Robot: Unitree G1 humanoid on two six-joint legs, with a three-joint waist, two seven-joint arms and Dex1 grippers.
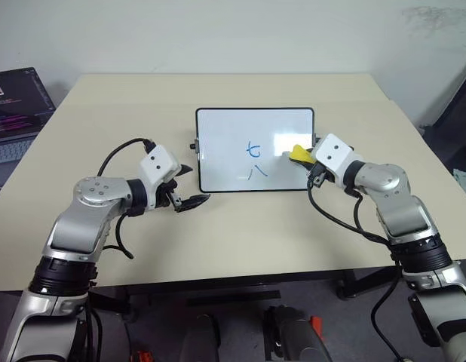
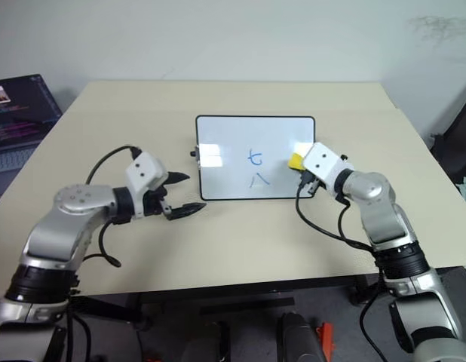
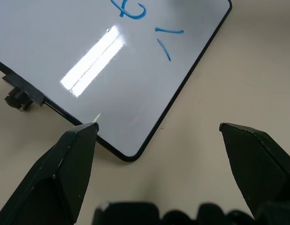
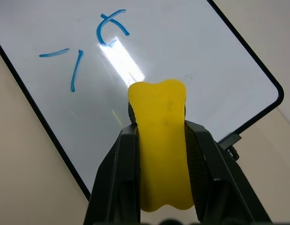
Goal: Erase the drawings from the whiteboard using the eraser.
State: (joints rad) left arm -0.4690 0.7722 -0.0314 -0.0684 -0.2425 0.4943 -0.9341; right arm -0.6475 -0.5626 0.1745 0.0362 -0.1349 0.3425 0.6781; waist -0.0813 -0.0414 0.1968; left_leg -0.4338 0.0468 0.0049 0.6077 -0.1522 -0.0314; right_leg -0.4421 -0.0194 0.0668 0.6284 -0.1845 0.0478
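The whiteboard (image 1: 225, 162) stands upright in the middle of the table, with blue drawings (image 1: 253, 159) right of its centre. A yellow eraser (image 4: 162, 140) sticks out from my right gripper (image 1: 299, 155), which is shut on it over the board's right side, to the right of the drawings. My left gripper (image 1: 189, 185) is open at the board's lower left corner, one fingertip (image 3: 88, 129) at the black frame, the other over bare table.
A laptop (image 1: 14, 121) sits beside the table at the far left. The beige table (image 1: 240, 226) has bare surface in front of the board. Small black knobs (image 3: 17, 99) stick out from the board's sides.
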